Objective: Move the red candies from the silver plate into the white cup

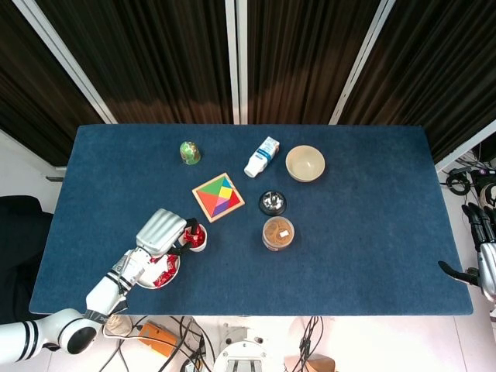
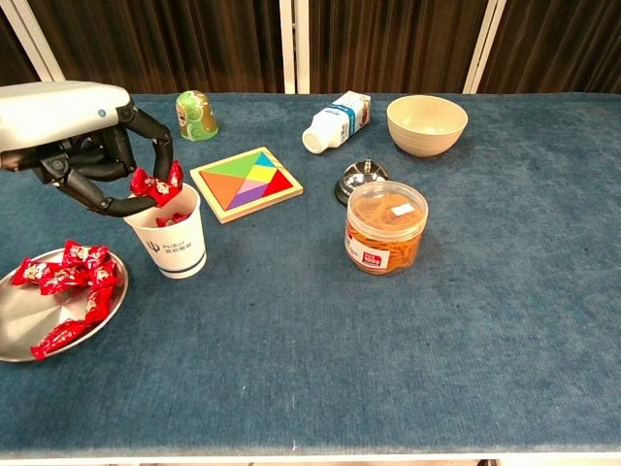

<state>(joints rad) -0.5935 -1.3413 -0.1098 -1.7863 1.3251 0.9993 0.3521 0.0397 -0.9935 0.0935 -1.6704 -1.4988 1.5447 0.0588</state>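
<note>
One candy [image 2: 156, 184] is pinched in the left hand [image 2: 82, 146], fingertips closed on the wrapper, right over the mouth of the white cup [image 2: 168, 231]. In the head view the left hand [image 1: 160, 232] covers the cup's left rim, so only part of the cup [image 1: 197, 236] shows.

Step in hand, as I read it: drop phase of a transfer. The candy sits just above the rim and slightly toward the cup's left side. At least one candy is already inside the cup. Next move calls for the fingers to part so the candy falls in, then the hand to go back to the plate. Risk: the candy is near the rim edge, so it could catch on the lip.

Several red candies [image 2: 68, 282] are left on the silver plate [image 2: 19, 342], which sits at the desk's near-left corner, just left of the cup. Plenty of the task remains.

Right hand [image 1: 485, 267] is parked off the desk's right edge, well apart from everything. It holds nothing I can see, but I cannot tell how its fingers lie.
</note>
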